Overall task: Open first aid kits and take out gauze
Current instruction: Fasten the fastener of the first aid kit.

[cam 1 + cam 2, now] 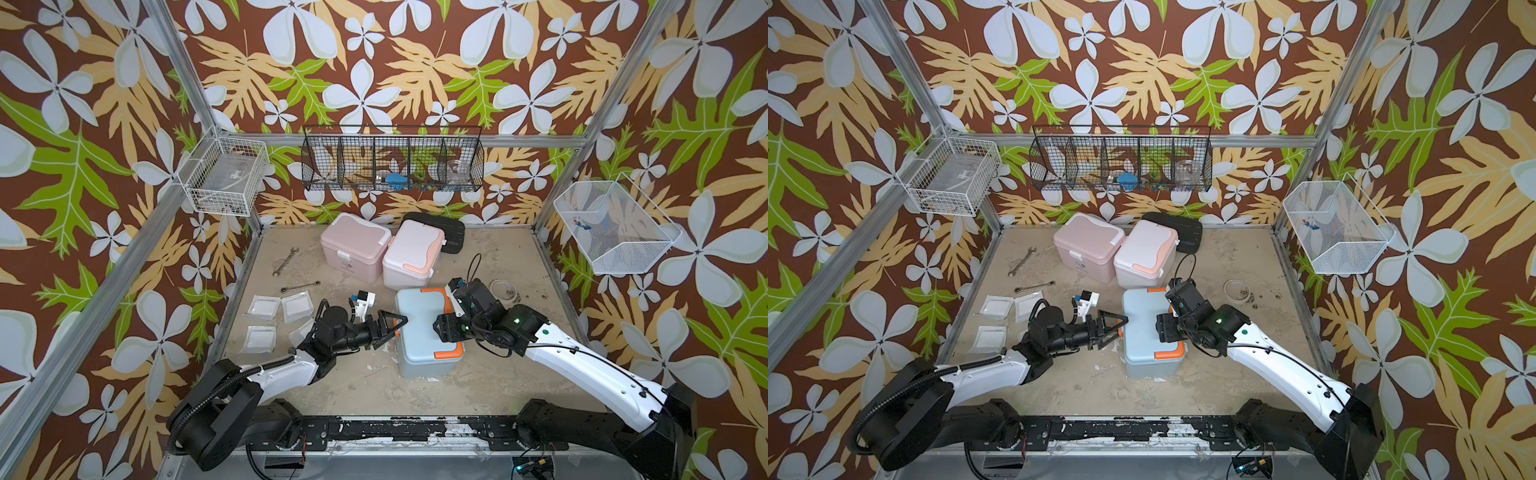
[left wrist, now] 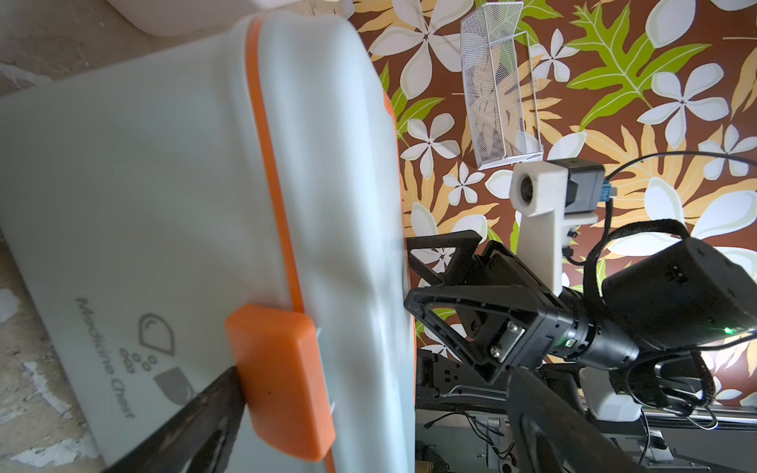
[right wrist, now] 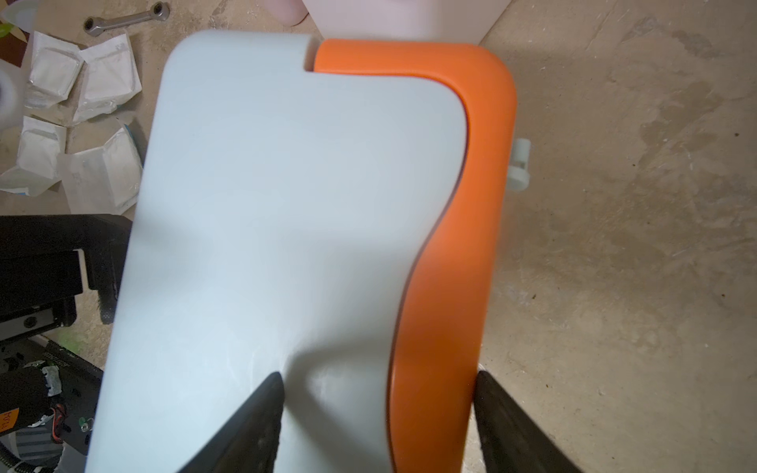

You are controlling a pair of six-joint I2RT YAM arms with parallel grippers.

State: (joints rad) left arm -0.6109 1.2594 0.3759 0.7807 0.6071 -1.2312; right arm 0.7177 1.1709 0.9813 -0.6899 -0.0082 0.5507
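Observation:
The light blue first aid kit [image 1: 419, 316] [image 1: 1142, 324] stands front centre with its lid down. My left gripper [image 1: 395, 326] [image 2: 372, 381] is open at its front left side, one finger [image 2: 196, 422] lying beside the orange latch [image 2: 282, 376]. My right gripper [image 1: 444, 332] [image 3: 379, 374] is open above the lid; one finger rests on the lid and the other is against the outer edge of the orange handle [image 3: 450, 245]. The pink kit [image 1: 355, 245] and white-and-peach kit [image 1: 411, 253] stand shut behind. Several gauze packets [image 1: 264, 307] [image 3: 53, 73] lie at the left.
A flat black ribbed case [image 1: 446, 232] leans behind the white kit. Two wrenches [image 1: 286, 261] [image 1: 300, 286] lie near the gauze. A tape roll [image 1: 503, 289] sits right of the blue kit. Wire baskets [image 1: 392, 160] [image 1: 611, 228] hang on the walls.

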